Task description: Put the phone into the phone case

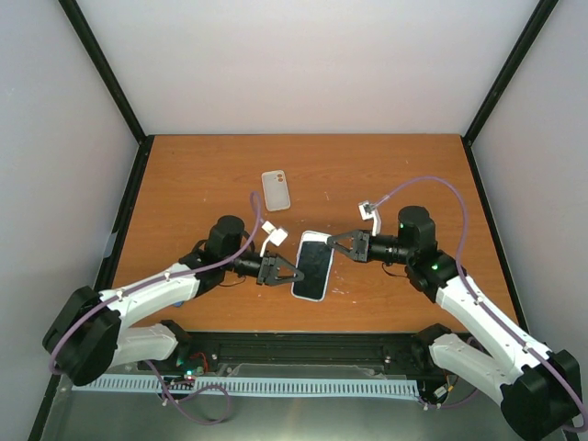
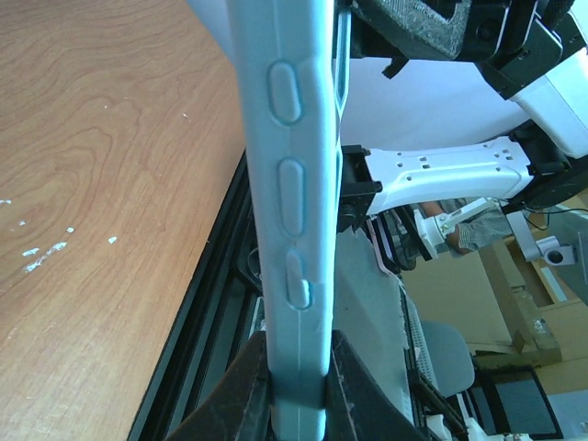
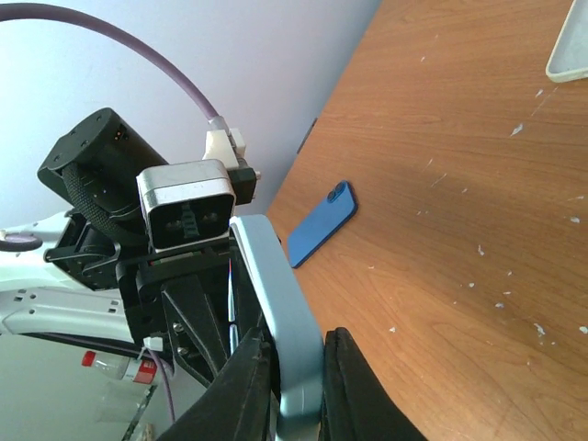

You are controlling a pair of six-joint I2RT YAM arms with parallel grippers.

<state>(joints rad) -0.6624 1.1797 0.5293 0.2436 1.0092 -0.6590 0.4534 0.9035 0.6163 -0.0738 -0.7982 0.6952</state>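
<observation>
The pale sky-blue phone case hangs above the table's middle with the black phone lying inside it, screen up. My left gripper is shut on the case's left long edge. In the left wrist view that edge with its moulded buttons runs up from between my fingers. My right gripper pinches the case's far right corner. The right wrist view shows both of its jaws pressed against the case's rim, gripper shut on it.
A white case with two orange dots lies flat farther back on the wooden table; it also shows as the white case in the right wrist view. A darker blue case lies on the table to the left of the held case.
</observation>
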